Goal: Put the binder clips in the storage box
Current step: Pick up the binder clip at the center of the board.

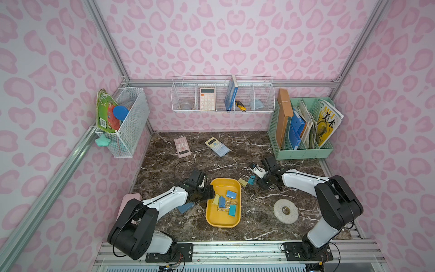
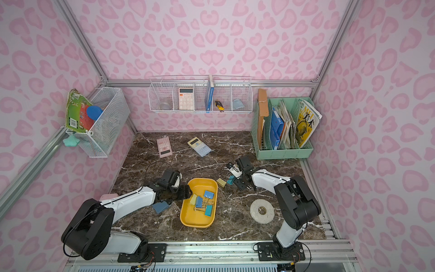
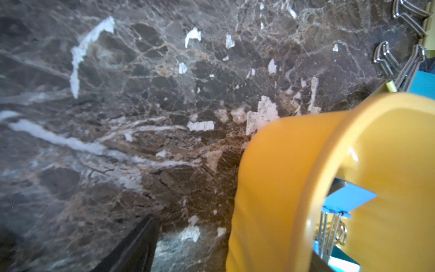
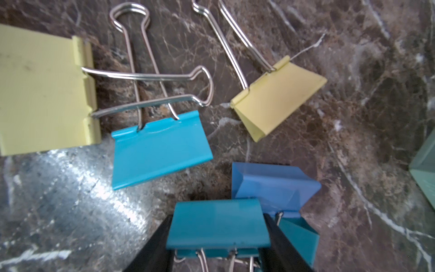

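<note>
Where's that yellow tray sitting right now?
In both top views the storage box lies centre-front on the marble tabletop, the left tool at its left rim, loose binder clips just past its far right corner.

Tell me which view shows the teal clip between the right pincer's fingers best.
Right wrist view: the teal clip fills the foreground between the right pincer's fingers. In both top views it is tiny and mostly hidden under the pincer. The left wrist view shows nothing that is surely it.
</note>
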Action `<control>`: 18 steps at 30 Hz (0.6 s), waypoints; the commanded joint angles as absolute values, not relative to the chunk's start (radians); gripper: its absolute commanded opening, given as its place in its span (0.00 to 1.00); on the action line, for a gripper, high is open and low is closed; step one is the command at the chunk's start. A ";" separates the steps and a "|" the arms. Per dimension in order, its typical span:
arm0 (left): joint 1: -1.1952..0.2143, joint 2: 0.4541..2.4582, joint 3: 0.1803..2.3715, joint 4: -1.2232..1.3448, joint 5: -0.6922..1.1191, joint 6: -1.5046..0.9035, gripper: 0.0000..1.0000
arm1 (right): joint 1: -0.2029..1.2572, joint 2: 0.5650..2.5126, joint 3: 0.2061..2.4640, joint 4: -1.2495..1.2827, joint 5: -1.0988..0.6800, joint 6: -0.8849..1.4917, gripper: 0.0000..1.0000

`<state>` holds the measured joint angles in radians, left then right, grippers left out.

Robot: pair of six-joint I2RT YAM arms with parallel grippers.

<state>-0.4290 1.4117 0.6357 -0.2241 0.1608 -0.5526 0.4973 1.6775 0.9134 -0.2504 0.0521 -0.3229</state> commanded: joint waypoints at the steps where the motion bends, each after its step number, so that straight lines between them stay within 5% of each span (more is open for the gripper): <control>1: -0.428 1.425 0.632 -0.288 0.158 -0.551 0.78 | 0.498 1.663 0.917 -0.244 0.079 -0.302 0.48; 10: -0.428 1.433 0.637 -0.290 0.161 -0.552 0.78 | 0.553 1.590 0.981 -0.310 0.141 -0.255 0.42; 18: -0.428 1.433 0.642 -0.292 0.164 -0.555 0.78 | 0.837 1.520 1.064 -0.345 0.125 -0.143 0.43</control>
